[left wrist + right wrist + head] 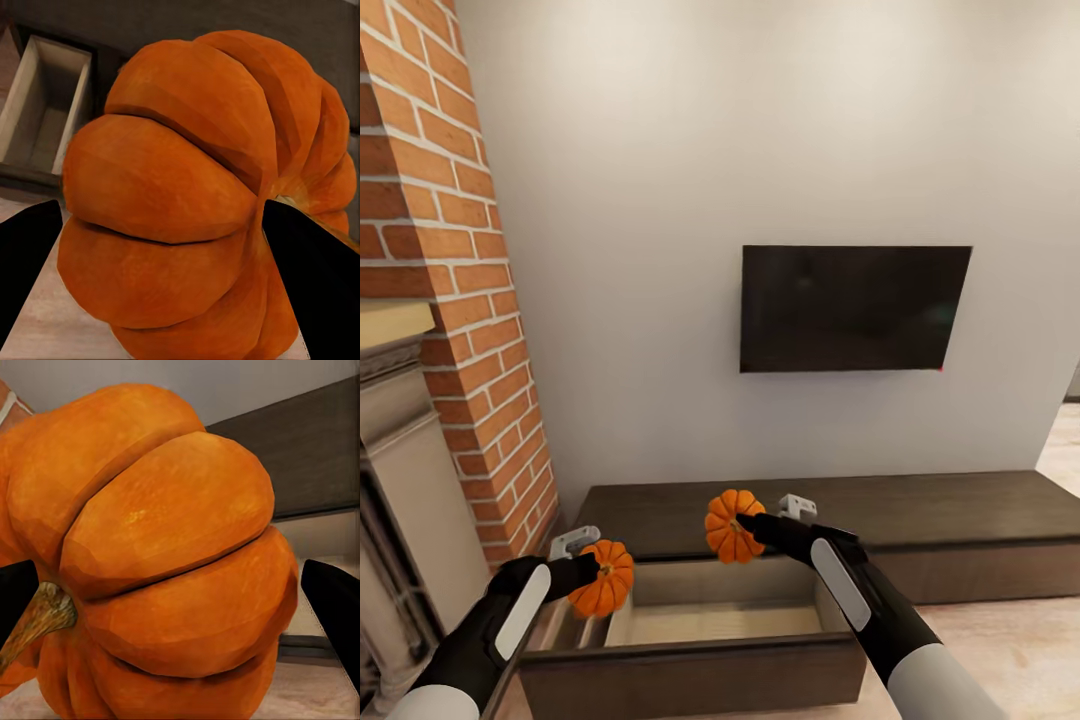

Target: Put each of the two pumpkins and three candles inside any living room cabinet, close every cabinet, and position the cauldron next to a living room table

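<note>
The robot is facing the long dark-brown cabinet (880, 520) under the black TV (854, 308) on the wall. One drawer (695, 660) of the cabinet is pulled open, showing its pale wood inside.

The left gripper (592, 572) is squeezing one orange pumpkin (603, 578), holding it in the air just above the left end of the open drawer. In the left wrist view, this pumpkin (195, 202) is sitting tight between the two black fingers (319, 285).

The right gripper (745, 524) is squeezing the other pumpkin (732, 525), holding it up over the back edge of the open drawer. In the right wrist view, this pumpkin (157, 562) is showing its brown stem (41, 615).

A red brick wall (455, 250) is standing to the left of the cabinet.
</note>
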Robot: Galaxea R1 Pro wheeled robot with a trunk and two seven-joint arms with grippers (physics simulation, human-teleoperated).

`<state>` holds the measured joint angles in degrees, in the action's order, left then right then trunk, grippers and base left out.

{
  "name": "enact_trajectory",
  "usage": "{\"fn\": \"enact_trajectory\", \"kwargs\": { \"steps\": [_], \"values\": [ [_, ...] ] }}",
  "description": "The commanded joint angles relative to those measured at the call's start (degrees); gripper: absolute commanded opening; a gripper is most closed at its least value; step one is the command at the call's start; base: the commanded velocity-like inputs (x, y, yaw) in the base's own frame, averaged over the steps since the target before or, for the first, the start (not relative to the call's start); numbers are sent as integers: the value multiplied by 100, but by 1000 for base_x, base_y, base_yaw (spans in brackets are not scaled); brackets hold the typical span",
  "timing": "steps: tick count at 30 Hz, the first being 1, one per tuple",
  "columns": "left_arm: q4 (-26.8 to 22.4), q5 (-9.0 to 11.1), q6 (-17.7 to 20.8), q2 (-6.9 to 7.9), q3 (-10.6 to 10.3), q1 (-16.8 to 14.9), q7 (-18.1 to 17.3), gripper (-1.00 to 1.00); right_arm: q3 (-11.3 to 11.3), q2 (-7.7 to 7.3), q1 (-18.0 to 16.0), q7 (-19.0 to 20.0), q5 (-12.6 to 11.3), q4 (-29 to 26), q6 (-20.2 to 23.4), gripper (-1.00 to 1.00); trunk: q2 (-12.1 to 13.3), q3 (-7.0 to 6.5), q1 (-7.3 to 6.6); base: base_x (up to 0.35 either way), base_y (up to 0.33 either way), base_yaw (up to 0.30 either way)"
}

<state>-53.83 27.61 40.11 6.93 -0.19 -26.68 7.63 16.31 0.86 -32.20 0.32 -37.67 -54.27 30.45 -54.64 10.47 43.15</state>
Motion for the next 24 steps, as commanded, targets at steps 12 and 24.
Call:
{"fn": "enact_trajectory", "kwargs": {
  "steps": [12, 24],
  "values": [
    [22, 67, -290, -59, 0, -4, 46, -100, -18, 19, -5, -190, -29, 69, 1103, -100, -5, 6, 4, 310, -16, -4],
    [22, 75, -297, -65, -170, -4, 51, -100, -24, 8, -5, -1024, -39, 107, 1313, -100, -5, 6, 4, 84, -4, 0]
  ]
}}
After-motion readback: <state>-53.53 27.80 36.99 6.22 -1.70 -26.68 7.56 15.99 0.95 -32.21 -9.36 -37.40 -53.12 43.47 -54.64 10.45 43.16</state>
